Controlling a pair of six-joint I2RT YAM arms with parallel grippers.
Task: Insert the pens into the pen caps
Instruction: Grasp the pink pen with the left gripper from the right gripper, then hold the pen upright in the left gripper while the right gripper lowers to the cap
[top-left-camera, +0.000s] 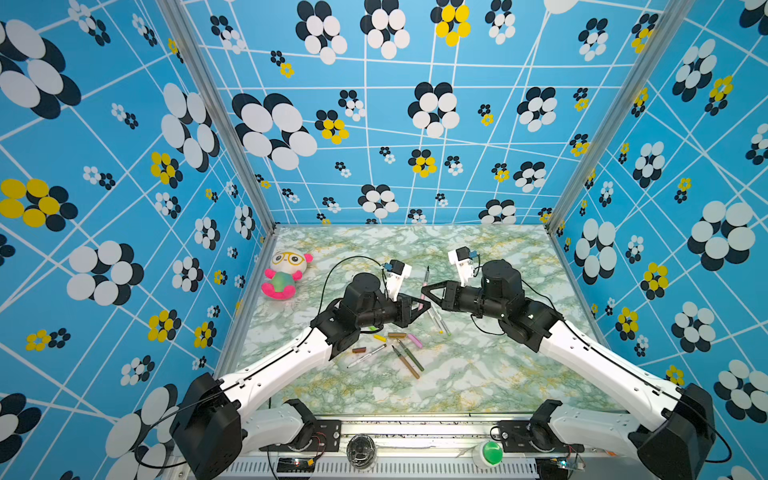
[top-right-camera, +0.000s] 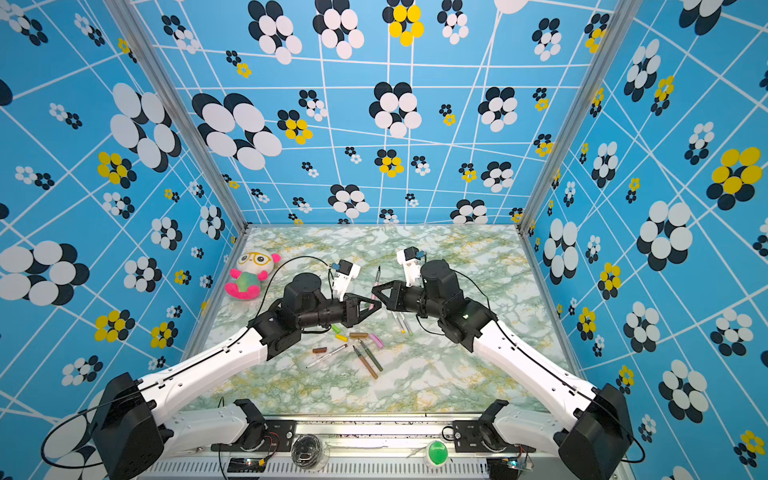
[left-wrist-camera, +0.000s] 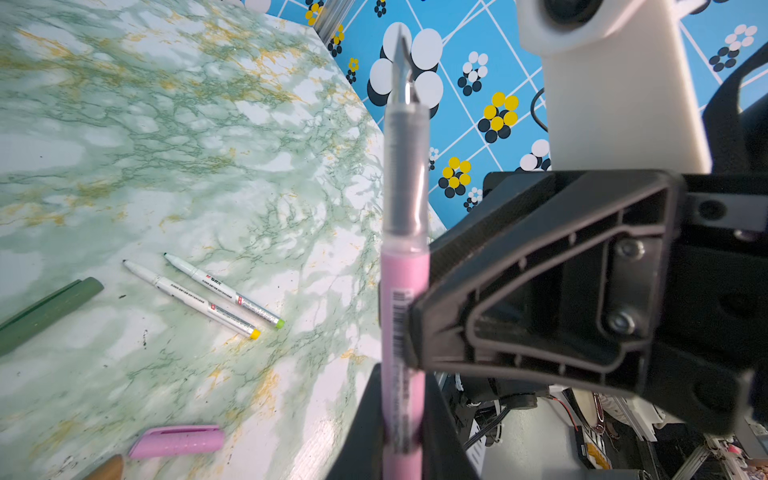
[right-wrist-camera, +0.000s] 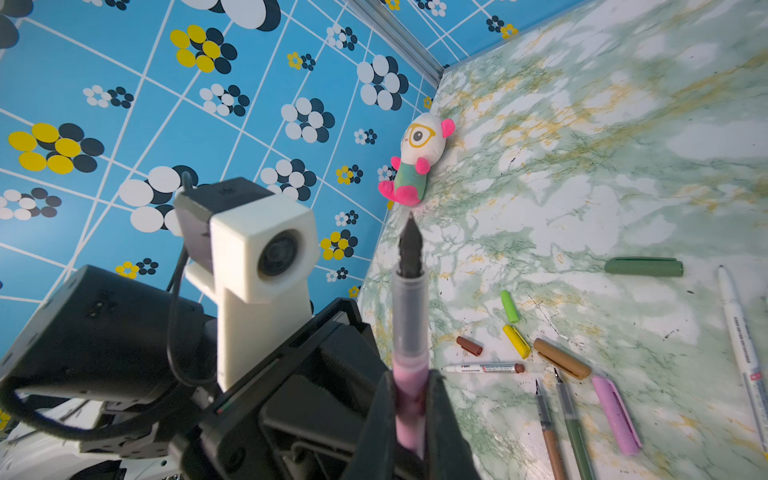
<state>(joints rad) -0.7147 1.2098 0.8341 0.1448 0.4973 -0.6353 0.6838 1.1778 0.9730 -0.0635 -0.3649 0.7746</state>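
Bearings are read in both top views on a dial centred where the two grippers meet, with 12 o'clock toward the back wall

Left gripper (top-left-camera: 419, 308): jaws closed on the lower barrel of the pink pen (top-left-camera: 425, 282). In the left wrist view its fingers (left-wrist-camera: 357, 428) clamp the barrel from both sides

Right gripper (top-left-camera: 424, 290): jaws closed on the same pen, nearer the nib and close to the left grip. Its fingers (right-wrist-camera: 449, 428) pinch the pink barrel below the clear section

Pink pen: off the marble-pattern table (top-left-camera: 478, 374), held by both grippers, uncapped, dark nib pointing to 12 o'clock

Pen caps, all loose on the table:
- pink cap (top-left-camera: 415, 340) at 6 o'clock
- tan cap (top-left-camera: 397, 334) at 7 o'clock
- yellow cap (top-left-camera: 379, 338) and light-green cap (top-right-camera: 336, 329) between 7 and 8 o'clock, near each other
- brown cap (top-left-camera: 358, 350) at 8 o'clock
- dark-green cap (right-wrist-camera: 643, 266), seen only in the wrist views, apart from the rest

Other pens, uncapped on the table:
- yellow-tipped white pen (left-wrist-camera: 191, 297) and green-tipped white pen (left-wrist-camera: 224, 289), side by side at 5 o'clock
- dark-green pen (top-left-camera: 410, 355) and tan pen (top-left-camera: 406, 362), close together at 6 o'clock, beyond the pink cap
- brown-tipped white pen (top-left-camera: 368, 355) at 7 o'clock, just beside the brown cap

Plush toy (top-left-camera: 286, 275): 9 o'clock, well apart from the pens
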